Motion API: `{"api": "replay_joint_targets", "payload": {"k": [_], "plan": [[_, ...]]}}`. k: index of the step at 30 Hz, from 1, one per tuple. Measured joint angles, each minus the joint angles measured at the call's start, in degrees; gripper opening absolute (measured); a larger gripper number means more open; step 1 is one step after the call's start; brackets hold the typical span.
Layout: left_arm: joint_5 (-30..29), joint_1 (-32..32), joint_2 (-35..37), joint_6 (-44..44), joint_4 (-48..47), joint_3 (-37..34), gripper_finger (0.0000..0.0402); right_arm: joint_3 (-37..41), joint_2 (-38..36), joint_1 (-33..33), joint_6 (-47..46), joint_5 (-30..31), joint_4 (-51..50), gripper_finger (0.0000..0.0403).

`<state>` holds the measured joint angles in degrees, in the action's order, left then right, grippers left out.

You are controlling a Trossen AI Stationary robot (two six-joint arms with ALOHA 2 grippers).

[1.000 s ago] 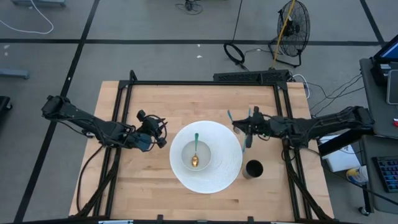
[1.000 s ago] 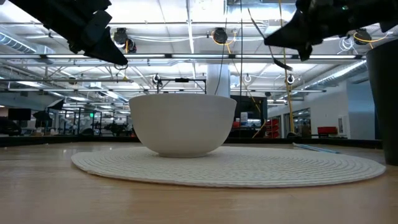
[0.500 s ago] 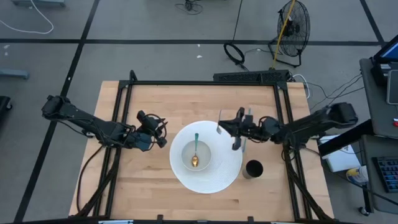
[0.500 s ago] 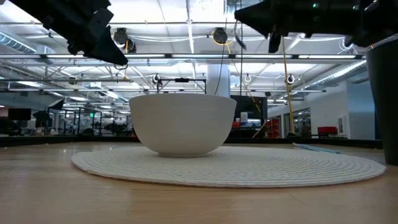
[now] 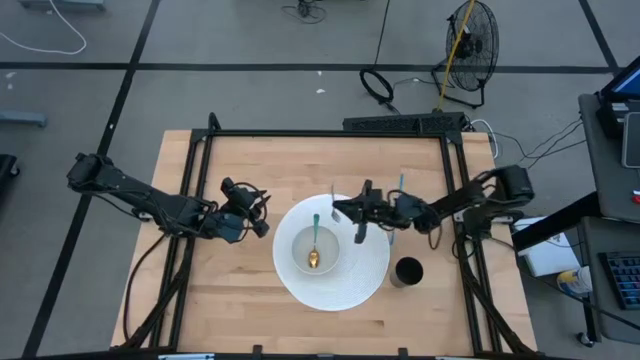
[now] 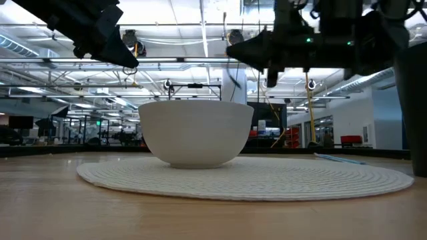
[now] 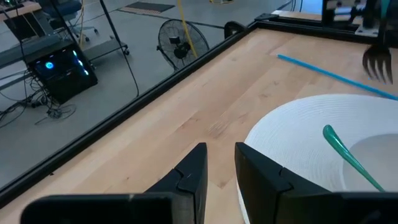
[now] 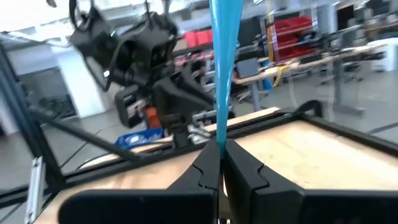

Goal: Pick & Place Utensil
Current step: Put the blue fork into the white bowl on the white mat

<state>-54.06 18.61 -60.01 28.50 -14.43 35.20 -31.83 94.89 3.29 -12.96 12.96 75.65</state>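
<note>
A white bowl (image 5: 316, 250) stands on a round white woven mat (image 5: 370, 270). A green-handled spoon (image 5: 314, 243) lies in it, and the handle leans on the far rim. My right gripper (image 5: 350, 210) hovers above the bowl's right rim, shut on a blue-handled fork (image 8: 221, 56). The same gripper shows dark above the bowl in the low view (image 6: 257, 52). My left gripper (image 5: 257, 223) waits open and empty above the wood left of the mat (image 7: 221, 163). A second blue utensil (image 7: 329, 73) lies flat on the table by the mat's far right side. My right gripper pinches the fork's blue handle (image 8: 218, 127) between its two fingers. The fingers reach level from the table's right and lie across the handle. The fork is lifted clear above the mat, and its grey tines (image 7: 377, 62) point downward.
A black cup (image 5: 407, 271) stands at the mat's near right edge, close under my right arm. A black metal frame (image 5: 320, 133) borders the table. Bare wood (image 5: 230, 300) lies near and left of the mat. A floor fan (image 5: 470, 40) stands beyond the far edge.
My right gripper has carried the fork toward the table's left, from above the mat's right edge to above the bowl's right rim. It has stayed shut on the handle.
</note>
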Motion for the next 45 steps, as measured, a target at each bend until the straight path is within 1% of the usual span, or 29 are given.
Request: {"api": "replay_joint_targets", "payload": {"k": [2, 6, 8, 13, 21, 26, 28, 30, 32, 35, 38, 41, 45], "plan": [[0.0, 0.0, 0.0, -0.1, 0.2, 0.0, 0.0088, -2.3, 2.3, -0.3, -0.1, -1.3, -0.8, 0.0], [0.1, 0.0, 0.0, 0.2, 0.1, 0.0, 0.0088, -5.7, 6.1, -0.3, 0.1, -1.3, -2.2, 0.0], [0.0, 0.3, 0.0, 0.2, 0.2, 0.0, 0.0088, -6.5, 7.3, -0.3, 0.1, -1.4, -2.3, 0.0], [0.0, 0.3, 0.0, 0.1, 0.2, 0.0, 0.0088, -8.3, 10.2, -0.2, -2.1, -4.4, -2.2, 0.0], [-0.1, 0.3, 0.0, -0.1, 0.6, 0.0, 0.0088, -9.8, 12.4, 0.3, -4.0, -8.8, -2.7, 0.0], [0.6, 0.2, 0.0, -0.2, 1.7, 0.0, 0.0088, -10.0, 12.6, 0.3, -3.9, -11.5, -5.8, 0.0], [3.1, 0.2, 0.0, -1.6, 3.7, 0.0, 0.0088, -9.9, 12.6, 0.3, -2.9, -11.8, -5.8, 0.0], [7.0, 0.2, -0.2, -4.8, 7.3, 0.0, 0.0088, -9.9, 12.6, 0.3, -1.4, -12.1, -5.7, 0.0], [12.0, 0.2, -1.5, -9.8, 13.1, 0.0, 0.0088, -9.9, 12.6, 0.1, -0.3, -13.2, -5.6, 0.0], [20.2, 0.0, -3.9, -17.9, 22.4, 0.0, 0.0088, -9.9, 12.5, 0.0, 0.4, -13.2, -4.7, 0.0], [26.9, -1.4, -7.9, -22.8, 31.7, 0.1, 0.0088, -9.9, 12.5, 0.0, 1.4, -13.2, -4.3, 0.0], [31.8, -3.8, -11.5, -23.7, 37.3, 0.0, 0.0088, -9.9, 12.5, 0.0, 2.0, -13.2, -4.3, 0.0], [35.0, -7.0, -15.3, -20.9, 40.0, 0.0, 0.0088, -9.9, 12.5, 0.0, 3.2, -13.1, -3.5, 0.0]]}}
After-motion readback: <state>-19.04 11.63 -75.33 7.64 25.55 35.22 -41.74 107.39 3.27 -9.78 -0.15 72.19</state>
